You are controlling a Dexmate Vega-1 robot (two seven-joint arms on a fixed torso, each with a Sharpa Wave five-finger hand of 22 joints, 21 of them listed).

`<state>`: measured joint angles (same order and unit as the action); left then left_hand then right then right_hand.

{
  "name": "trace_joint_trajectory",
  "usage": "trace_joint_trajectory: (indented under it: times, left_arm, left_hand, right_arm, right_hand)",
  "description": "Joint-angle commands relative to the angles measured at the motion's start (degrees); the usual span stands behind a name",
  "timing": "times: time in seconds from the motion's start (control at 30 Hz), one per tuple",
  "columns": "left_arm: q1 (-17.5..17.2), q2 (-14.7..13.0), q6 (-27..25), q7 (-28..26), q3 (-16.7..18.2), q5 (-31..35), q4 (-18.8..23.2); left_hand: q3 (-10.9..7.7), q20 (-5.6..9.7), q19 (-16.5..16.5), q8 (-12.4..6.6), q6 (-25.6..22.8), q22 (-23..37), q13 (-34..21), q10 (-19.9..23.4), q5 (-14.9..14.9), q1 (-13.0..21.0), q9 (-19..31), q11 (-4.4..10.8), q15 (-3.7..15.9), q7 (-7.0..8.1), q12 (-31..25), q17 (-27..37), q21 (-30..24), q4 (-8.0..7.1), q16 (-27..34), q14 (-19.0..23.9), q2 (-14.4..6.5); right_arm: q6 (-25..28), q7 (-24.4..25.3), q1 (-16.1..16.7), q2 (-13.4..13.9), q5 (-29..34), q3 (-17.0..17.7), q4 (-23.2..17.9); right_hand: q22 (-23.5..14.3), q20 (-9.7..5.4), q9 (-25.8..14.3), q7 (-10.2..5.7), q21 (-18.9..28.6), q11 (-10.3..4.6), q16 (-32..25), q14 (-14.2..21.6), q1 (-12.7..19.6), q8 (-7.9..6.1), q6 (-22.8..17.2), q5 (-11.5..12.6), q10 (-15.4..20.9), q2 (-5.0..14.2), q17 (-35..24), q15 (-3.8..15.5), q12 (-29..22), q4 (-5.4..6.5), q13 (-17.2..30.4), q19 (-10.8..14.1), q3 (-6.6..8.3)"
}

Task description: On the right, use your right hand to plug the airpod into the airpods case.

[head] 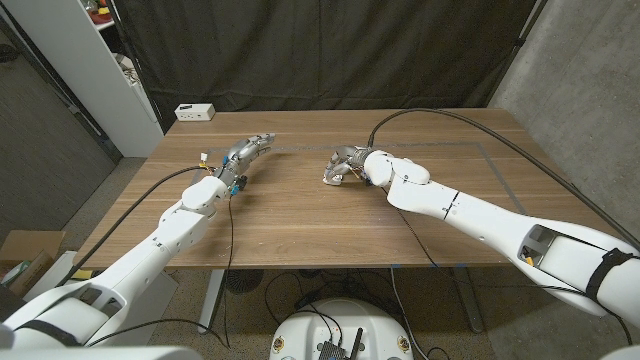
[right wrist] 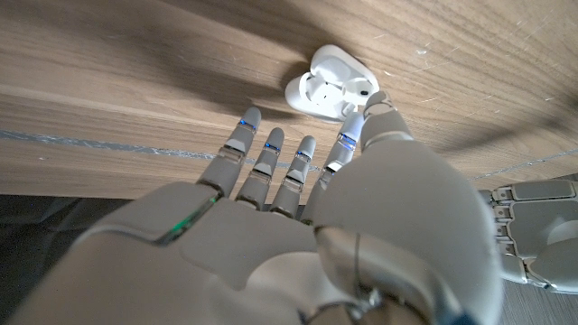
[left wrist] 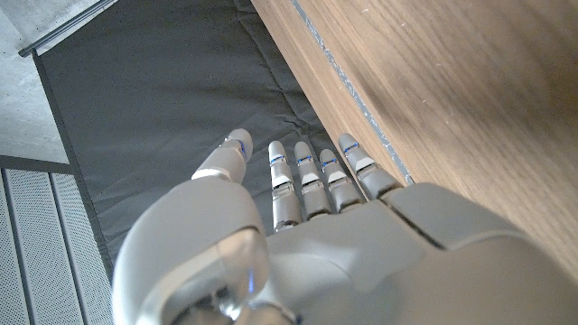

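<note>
Nearby, white box [head: 195, 112] at table [head: 300, 220] far edge.

We see a white airpods case [right wrist: 327, 83] on the brown wood-grain table [head: 300, 220]. Our right hand [right wrist: 298, 226] and left hand [left wrist: 307, 244] are pale grey with small blue marks on the fingers [right wrist: 271, 149]. At 12 o'clock a black curtain [head: 330, 50] hangs; at 11 o'clock sits a white box [head: 195, 112].

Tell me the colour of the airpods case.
White, clearest in the right wrist view: airpods case.
</note>
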<state>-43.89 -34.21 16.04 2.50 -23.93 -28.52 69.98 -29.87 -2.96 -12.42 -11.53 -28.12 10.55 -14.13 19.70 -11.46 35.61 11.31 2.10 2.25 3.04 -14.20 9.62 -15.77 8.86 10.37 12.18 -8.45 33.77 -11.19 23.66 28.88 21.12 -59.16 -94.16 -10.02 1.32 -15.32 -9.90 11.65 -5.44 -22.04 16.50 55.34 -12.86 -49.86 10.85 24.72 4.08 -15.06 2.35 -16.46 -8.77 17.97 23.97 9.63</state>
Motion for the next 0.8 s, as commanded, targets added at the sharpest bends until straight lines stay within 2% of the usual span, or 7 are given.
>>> trace_joint_trajectory:
  times: [0.03,0.1,0.3,0.47,0.6,0.63,0.8]
  left_arm:
    - [0.91,0.44,0.5,1.01,-0.2,-0.31,-1.77]
    - [1.03,0.56,1.03,1.52,-0.22,-0.44,-2.22]
    - [1.0,0.47,0.24,0.88,-0.29,-0.29,-1.73]
    - [0.87,0.42,0.23,0.66,-0.24,-0.27,-1.43]
    - [0.72,0.51,0.51,0.42,-0.23,-0.17,-1.26]
    - [0.49,0.45,0.08,-0.2,-0.21,-0.04,-0.7]
    - [0.18,0.65,0.43,-0.46,-0.18,-0.05,-0.52]
  left_hand:
    - [0.05,-0.11,-0.36,-0.21,-0.53,0.07,-0.04,0.35,-0.17,0.46,0.25,-0.03,2.12,-0.02,-0.05,-0.07,0.16,0.13,-0.15,0.51,-0.23]
    - [0.05,-0.12,-0.37,-0.2,-0.53,0.07,-0.04,0.35,-0.17,0.47,0.25,-0.07,2.09,-0.04,-0.04,-0.07,0.17,0.13,-0.14,0.53,-0.23]
    - [0.07,-0.13,-0.4,-0.16,-0.57,0.08,-0.04,0.35,-0.18,0.5,0.26,-0.04,2.13,-0.03,-0.04,-0.08,0.24,0.14,-0.15,0.54,-0.22]
    - [0.07,-0.16,-0.42,-0.17,-0.69,0.08,-0.03,0.28,-0.19,0.54,0.26,0.0,2.16,-0.03,0.0,-0.08,0.3,0.15,-0.15,0.55,-0.26]
    - [0.08,-0.18,-0.48,-0.13,-0.68,0.09,-0.03,0.37,-0.19,0.55,0.27,-0.04,2.17,-0.05,-0.04,-0.08,0.34,0.15,-0.15,0.56,-0.25]
    - [0.09,-0.18,-0.48,-0.13,-0.71,0.09,-0.03,0.36,-0.19,0.56,0.27,-0.04,2.14,-0.04,-0.03,-0.08,0.35,0.15,-0.14,0.58,-0.25]
    - [0.08,-0.26,-0.49,-0.1,-0.74,0.09,-0.03,0.43,-0.2,0.59,0.28,-0.03,2.23,0.02,-0.06,-0.08,0.42,0.14,-0.13,0.63,-0.27]
  right_arm:
    - [1.04,-0.53,-0.03,0.0,-0.19,-0.12,-0.37]
    - [1.06,-0.4,0.21,0.21,-0.35,0.03,-0.77]
    - [2.1,-1.12,0.16,0.48,-0.68,0.02,-1.47]
    - [3.51,-0.35,1.71,1.69,-1.17,0.97,-4.51]
    - [3.91,2.79,4.47,2.61,-2.07,2.88,-6.95]
    - [3.3,5.21,6.38,3.01,-2.68,4.26,-7.98]
    - [-0.62,13.14,11.59,3.71,-4.02,7.67,-9.37]
  right_hand:
    - [-0.12,-0.06,-0.27,0.6,0.14,-0.12,-0.43,0.59,0.77,-0.07,0.01,0.38,-0.23,-0.08,-0.14,7.29,0.02,-0.04,0.15,0.55,-0.02]
    - [-0.12,0.03,-0.36,0.84,0.1,0.37,-0.45,0.57,0.85,-0.1,0.06,0.37,-0.25,-0.09,-0.17,7.32,0.03,-0.04,0.18,0.48,-0.02]
    - [-0.13,0.28,-0.63,0.99,-0.02,0.09,-0.4,0.29,1.2,0.02,0.76,0.33,-0.72,-0.2,-0.24,7.3,0.24,-0.14,0.27,0.24,-0.01]
    - [-0.13,0.63,-0.93,0.9,-0.15,0.29,-0.23,-0.27,1.11,0.7,2.98,0.27,-1.55,-0.73,-0.28,6.98,0.58,-0.07,0.38,-0.08,-0.31]
    - [-0.12,1.15,-1.31,1.04,-0.28,1.13,0.18,-1.46,1.18,1.52,6.29,0.27,-3.52,-1.0,-0.37,6.36,1.36,0.02,0.58,-0.55,-0.46]
    - [-0.12,1.27,-1.38,1.08,-0.29,1.19,0.33,-1.79,1.2,1.61,6.84,0.27,-3.91,-1.22,-0.35,6.19,1.5,-0.01,0.63,-0.58,-0.54]
    - [-0.1,1.68,-1.53,0.83,-0.53,1.52,1.44,-4.43,1.31,1.65,8.16,0.41,-6.23,-1.69,-0.34,5.13,2.34,-0.03,0.85,-1.36,-0.69]
